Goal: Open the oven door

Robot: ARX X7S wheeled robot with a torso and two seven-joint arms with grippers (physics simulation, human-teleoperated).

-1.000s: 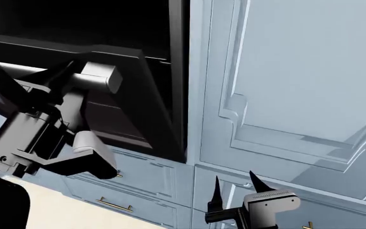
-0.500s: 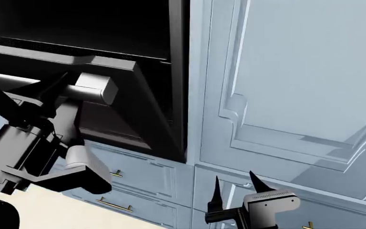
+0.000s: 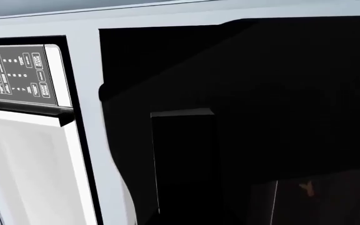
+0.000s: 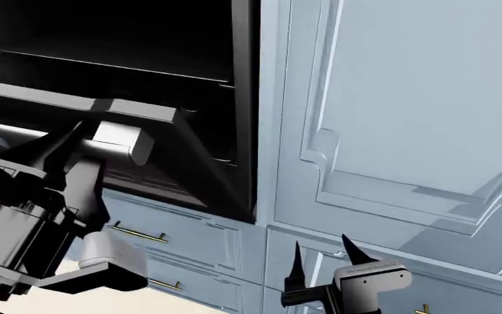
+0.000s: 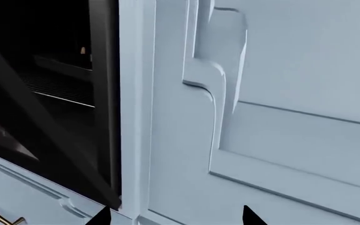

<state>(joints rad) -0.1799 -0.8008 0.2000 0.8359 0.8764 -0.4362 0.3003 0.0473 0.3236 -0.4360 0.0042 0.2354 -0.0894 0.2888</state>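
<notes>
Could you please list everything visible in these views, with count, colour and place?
Black oven door with silver bar handle: one, partly lowered, head view's left.
Dark oven cavity with wire rack: one, black, behind the door.
Pale blue cabinet door: one, right of the oven.
Pale blue drawers with thin brass handles: at least two, below the oven.
Black control panel: one, in the left wrist view.
Left gripper: black, at the handle; closure unclear.
Right gripper: black, open, idle.
</notes>
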